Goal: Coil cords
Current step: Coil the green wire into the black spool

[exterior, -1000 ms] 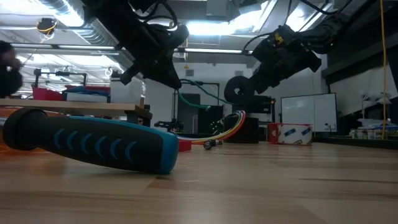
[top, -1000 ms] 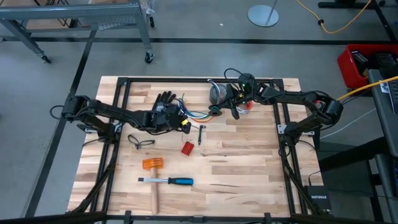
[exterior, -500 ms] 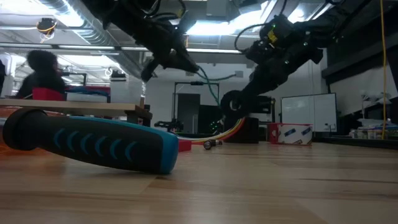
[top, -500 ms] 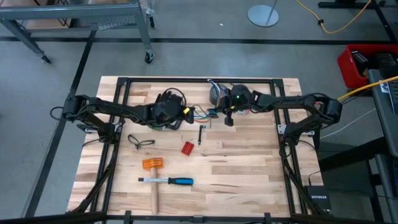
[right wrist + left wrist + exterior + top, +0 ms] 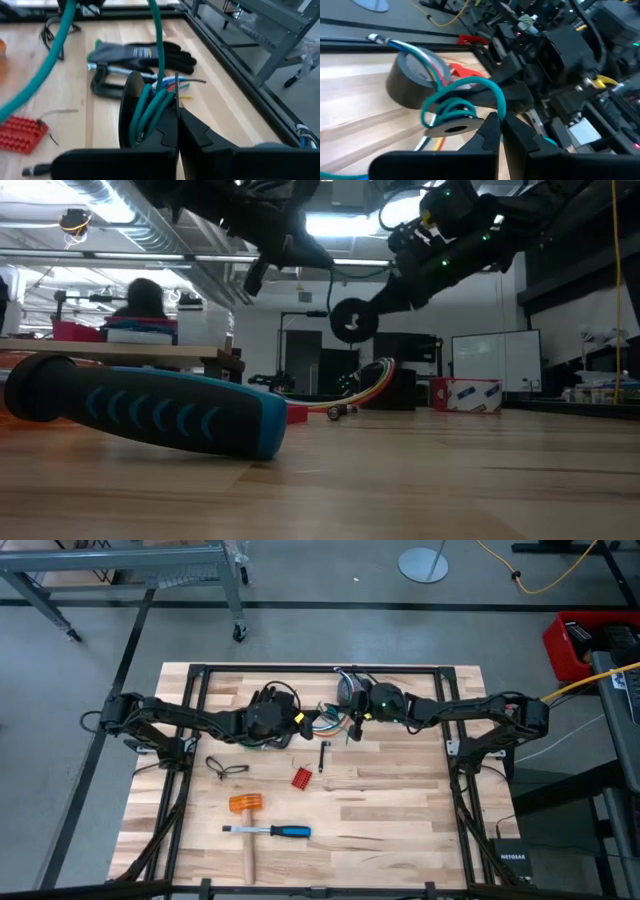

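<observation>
black glove [image 5: 145,51] | red block [image 5: 301,778] | orange mallet [image 5: 245,804] | blue-handled chisel [image 5: 280,831]

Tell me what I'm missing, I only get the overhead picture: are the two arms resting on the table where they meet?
Observer: No. In the low view the left fingers and the right fingers both hang above the table.
Visitor: And the green cord between them?
Observer: The right wrist view shows the green cord wound in several loops, right at that arm's shut fingers.
Visitor: Anything hidden beneath the arms?
Observer: A black glove lies on the wood beside a clamp.
</observation>
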Motion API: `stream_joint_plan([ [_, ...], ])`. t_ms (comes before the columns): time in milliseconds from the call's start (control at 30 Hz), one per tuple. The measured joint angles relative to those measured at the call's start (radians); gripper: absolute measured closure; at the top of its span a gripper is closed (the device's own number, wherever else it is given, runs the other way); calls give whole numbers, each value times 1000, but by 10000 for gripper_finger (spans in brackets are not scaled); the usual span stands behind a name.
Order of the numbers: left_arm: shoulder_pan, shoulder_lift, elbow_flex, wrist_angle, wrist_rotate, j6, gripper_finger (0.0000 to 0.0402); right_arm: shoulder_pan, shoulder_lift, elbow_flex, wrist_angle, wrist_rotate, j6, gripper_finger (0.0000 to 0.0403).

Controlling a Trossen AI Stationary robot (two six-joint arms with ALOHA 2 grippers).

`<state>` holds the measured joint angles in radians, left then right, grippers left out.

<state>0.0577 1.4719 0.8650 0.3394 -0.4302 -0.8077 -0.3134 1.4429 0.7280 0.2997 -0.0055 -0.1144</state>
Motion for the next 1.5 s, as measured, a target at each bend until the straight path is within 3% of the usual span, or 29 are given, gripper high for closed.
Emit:
stream_joint_plan([
  [267,-10,25,0,67,1,31,401,0,0,0,60,-49,71,402],
  [700,-33,80,1,187,7,62,401,0,0,0,164,-7,162,402],
  [1133,-49,213,145,186,53,154,401,0,96,90,138,-18,162,402],
  [1500,-123,209,151,105,-81,196,401,-36,101,114,138,-51,179,402],
])
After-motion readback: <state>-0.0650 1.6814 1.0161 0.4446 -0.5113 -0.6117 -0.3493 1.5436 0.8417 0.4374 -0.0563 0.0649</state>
